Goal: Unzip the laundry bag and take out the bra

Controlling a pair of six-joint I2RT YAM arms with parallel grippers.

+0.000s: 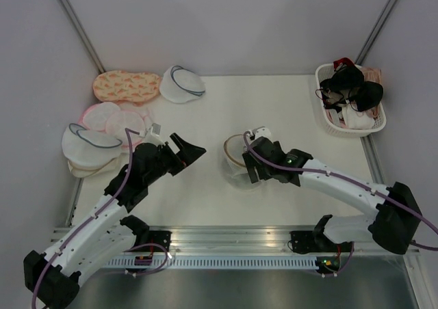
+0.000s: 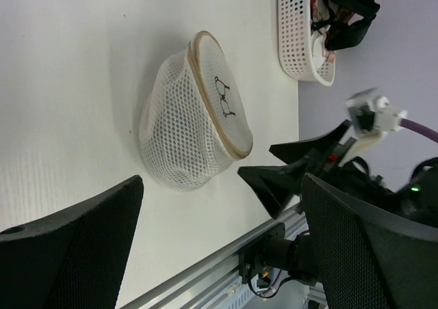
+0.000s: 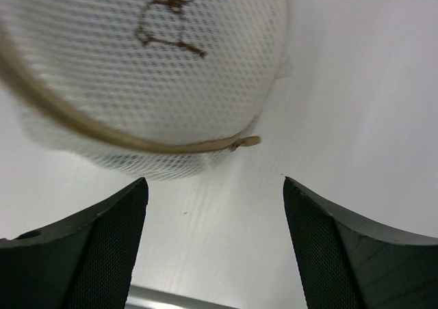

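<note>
left tool (image 1: 190, 147): jaws wide, empty | right tool (image 3: 215, 186): jaws apart, empty, just beside laundry bag (image 2: 185, 124) | laundry bag: on bench (image 1: 205, 199), between tools, ungripped

No lettering is legible; the laundry bag (image 2: 176, 128) carries only a small brown bra drawing (image 2: 224, 98).

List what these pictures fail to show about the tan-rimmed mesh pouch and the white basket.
Round white mesh laundry bag with tan zipper rim: contents, hidden by dense mesh in every view; the right arm covers part from above.
Its zipper's state: right wrist view shows only the pull tab; the frame edge cuts the rim.
White slotted basket: dark tangled garments too small to sort from above, cropped in the left wrist view.
</note>
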